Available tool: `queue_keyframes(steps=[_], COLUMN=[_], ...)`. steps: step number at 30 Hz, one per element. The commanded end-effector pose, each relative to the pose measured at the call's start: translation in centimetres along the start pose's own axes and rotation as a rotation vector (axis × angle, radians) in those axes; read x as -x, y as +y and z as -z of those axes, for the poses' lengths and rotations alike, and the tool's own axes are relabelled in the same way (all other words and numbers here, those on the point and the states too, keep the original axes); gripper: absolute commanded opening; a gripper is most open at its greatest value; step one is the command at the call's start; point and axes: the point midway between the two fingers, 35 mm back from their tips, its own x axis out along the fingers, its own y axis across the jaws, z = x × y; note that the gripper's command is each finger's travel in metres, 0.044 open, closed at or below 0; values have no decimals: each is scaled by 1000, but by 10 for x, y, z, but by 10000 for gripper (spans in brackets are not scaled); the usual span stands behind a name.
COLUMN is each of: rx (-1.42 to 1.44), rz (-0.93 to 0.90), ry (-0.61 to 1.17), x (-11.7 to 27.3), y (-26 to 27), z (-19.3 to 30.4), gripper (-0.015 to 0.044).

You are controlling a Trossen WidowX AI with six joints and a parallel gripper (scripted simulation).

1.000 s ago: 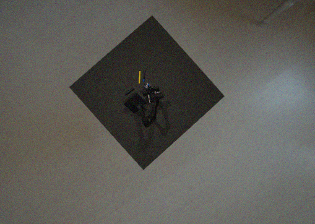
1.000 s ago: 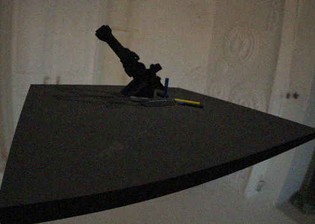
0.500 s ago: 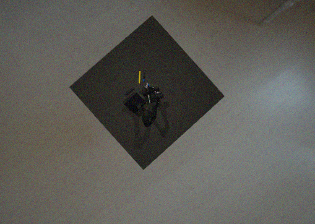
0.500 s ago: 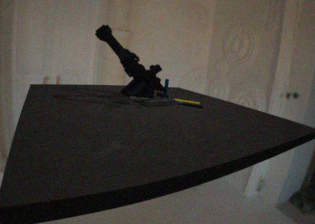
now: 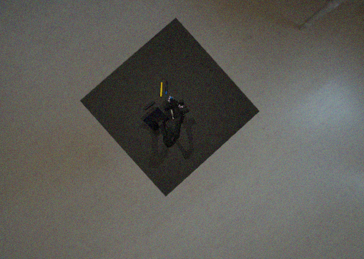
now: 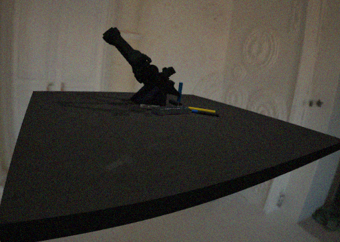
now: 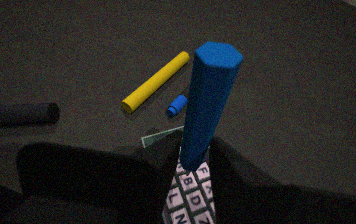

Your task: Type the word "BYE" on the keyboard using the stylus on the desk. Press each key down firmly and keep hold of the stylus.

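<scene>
The blue six-sided stylus (image 7: 207, 105) (image 6: 180, 91) stands nearly upright, tilted a little in the wrist view. My gripper (image 7: 196, 140) is shut on its lower part, with one dark finger on each side. The keyboard (image 6: 172, 111) lies under the gripper. In the wrist view its pale keys show between and below the fingers, with B, D, F, L, N and Z readable. The stylus's lower tip shows between the fingers, over the keys near B and F, but I cannot tell whether it touches one.
A yellow rod (image 5: 161, 89) (image 6: 203, 109) (image 7: 156, 82) lies beyond the keyboard. Beside it lies a dark pen with a blue end (image 7: 177, 106) (image 5: 166, 92). A thick dark cylinder (image 7: 30, 114) lies at the left in the wrist view. A pale rod (image 6: 147, 106) lies left of the keyboard in the exterior view.
</scene>
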Motion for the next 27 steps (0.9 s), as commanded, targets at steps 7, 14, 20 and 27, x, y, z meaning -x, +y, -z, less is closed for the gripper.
queue_keyframes(steps=[7, 14, 20, 27], rx=[-2, 63, 143, 233], rz=[8, -94, -225, -382], ry=[-6, -4, -1, -3], x=[13, 8, 6, 5], y=[-1, 3, 7, 11], z=[-21, -25, -32, -41], gripper=[81, 51, 11, 0])
